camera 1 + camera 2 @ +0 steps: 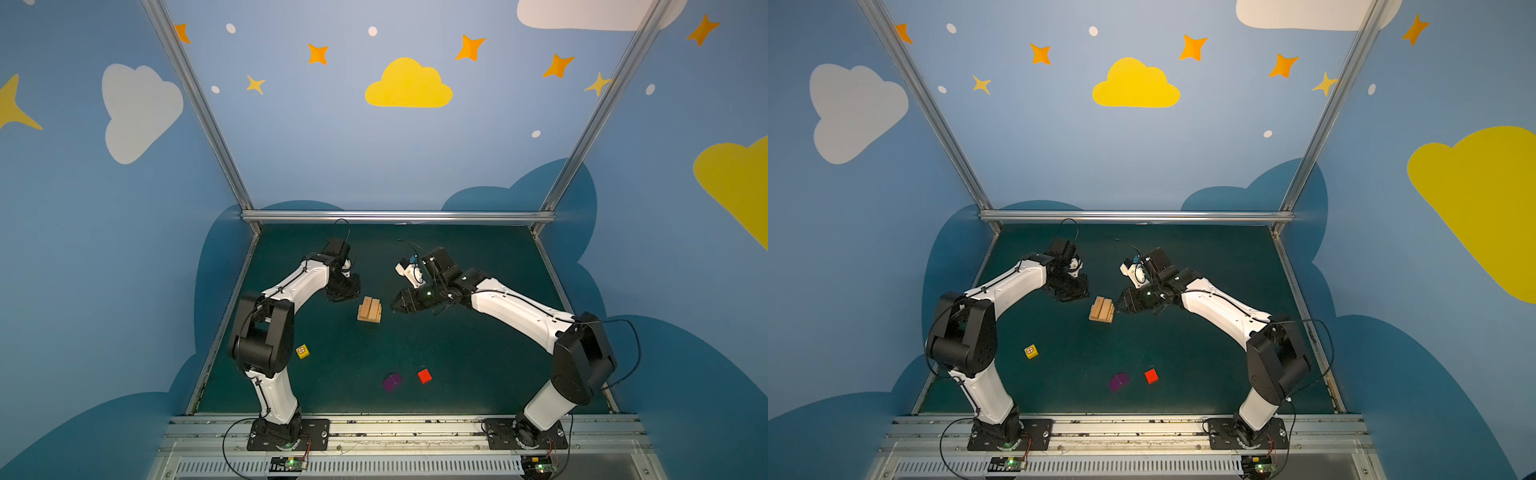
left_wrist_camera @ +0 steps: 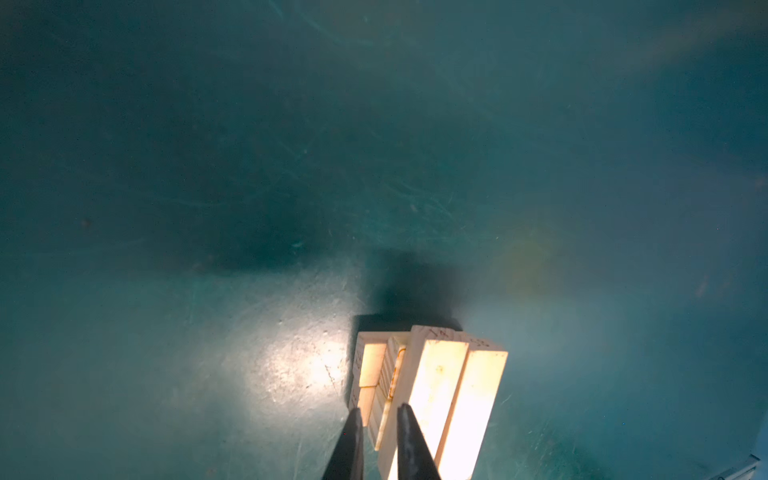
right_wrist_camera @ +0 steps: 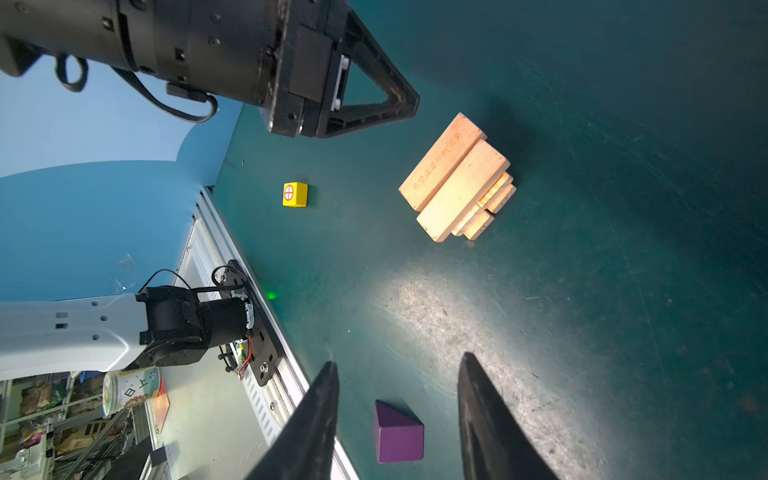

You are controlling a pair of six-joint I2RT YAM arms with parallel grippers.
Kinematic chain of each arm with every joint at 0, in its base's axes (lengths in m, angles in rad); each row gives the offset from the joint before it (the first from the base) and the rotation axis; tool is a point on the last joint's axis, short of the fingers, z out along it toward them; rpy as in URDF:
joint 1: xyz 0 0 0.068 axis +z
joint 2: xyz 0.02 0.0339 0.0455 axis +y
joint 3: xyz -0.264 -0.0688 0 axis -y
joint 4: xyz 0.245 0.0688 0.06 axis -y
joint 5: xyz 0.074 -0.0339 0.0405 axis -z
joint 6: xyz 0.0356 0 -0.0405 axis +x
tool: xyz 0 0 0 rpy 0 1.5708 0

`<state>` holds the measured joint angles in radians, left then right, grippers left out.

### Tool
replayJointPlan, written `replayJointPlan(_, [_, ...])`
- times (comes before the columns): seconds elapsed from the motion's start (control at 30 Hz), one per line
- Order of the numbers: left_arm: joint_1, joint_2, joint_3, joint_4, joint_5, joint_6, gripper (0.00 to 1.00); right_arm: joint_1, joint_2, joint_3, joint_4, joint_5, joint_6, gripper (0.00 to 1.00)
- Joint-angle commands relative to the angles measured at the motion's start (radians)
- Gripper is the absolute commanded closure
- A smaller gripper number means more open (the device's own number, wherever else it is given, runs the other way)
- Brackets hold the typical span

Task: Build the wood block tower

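The tower [image 1: 369, 308] stands between my 2 grippers, just off the tips of each, and so far it is only tan planks [image 3: 457, 178], 2 side by side on top, one with orange print. I judge the plank layers are done and the cubes come next. The left gripper [image 2: 379, 409] is slightly open and empty, its tips hovering just short of the stack. The right gripper [image 3: 399, 359] has its jaws parted and empty. The purple wedge [image 3: 398, 432] shows through their gap in the right wrist view, but both top views put it well away on the table [image 1: 478, 353], with the red cube [image 1: 424, 376] just beside it. The yellow cube [image 1: 302, 351] lies well behind the left jaws, near that arm's elbow. Next I would pull the right jaws back from the tower and bring them down over 1 cube. The risk is clipping the planks as either arm turns away.
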<state>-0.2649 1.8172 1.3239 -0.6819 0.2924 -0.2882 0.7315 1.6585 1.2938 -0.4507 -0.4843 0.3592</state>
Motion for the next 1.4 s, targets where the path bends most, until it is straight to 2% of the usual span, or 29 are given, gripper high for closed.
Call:
replayJointPlan(0.0, [-0.014,0.020,0.005,-0.044,-0.019,0.010,0.83,0.011,-0.029,-0.009,-0.007,0.023,0.010,0.58])
replayJointPlan(0.3, [-0.046,0.056,0.008,-0.070,-0.021,0.006,0.83,0.022,0.071,0.044,0.012,0.090,0.049,0.57])
replayJointPlan(0.57, [-0.046,0.045,0.006,-0.066,-0.023,0.003,0.83,0.022,0.143,0.058,0.104,0.064,0.118,0.57])
replayJointPlan(1.07, [-0.061,0.028,0.001,-0.062,-0.012,0.003,0.84,0.024,0.141,0.056,0.096,0.061,0.109,0.57])
replayJointPlan(1.37, [-0.063,0.005,0.001,-0.061,-0.050,0.007,0.85,0.026,0.145,0.059,0.099,0.060,0.112,0.57])
